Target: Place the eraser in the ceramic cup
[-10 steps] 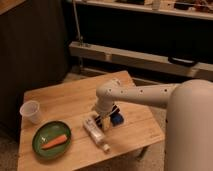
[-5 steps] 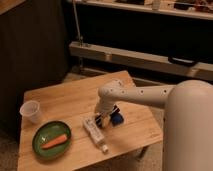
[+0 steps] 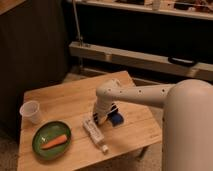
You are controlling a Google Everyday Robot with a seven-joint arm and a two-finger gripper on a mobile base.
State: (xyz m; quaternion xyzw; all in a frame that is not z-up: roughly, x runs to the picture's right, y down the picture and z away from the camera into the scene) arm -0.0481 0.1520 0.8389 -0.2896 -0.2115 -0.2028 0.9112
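Fingers (image 3: 102, 120) closed at tabletop (image 3: 65, 100) beside blue object (image 3: 117, 119).

Inventory, one wooden table (image 3: 60, 97), centre of frame.
- Ceramic cup (image 3: 31, 111): stood upright at the table's left edge, well apart from the gripper.
- Green plate (image 3: 40, 134): lay lower left, below the cup, and held one carrot (image 3: 55, 141).
- Gripper (image 3: 102, 119): was down at the tabletop, right of centre, fingers closed, on a white arm (image 3: 145, 95) entering from the right.
- Blue object (image 3: 117, 119): sat just right of the gripper.
- White oblong object (image 3: 94, 132): lay diagonally just below it.
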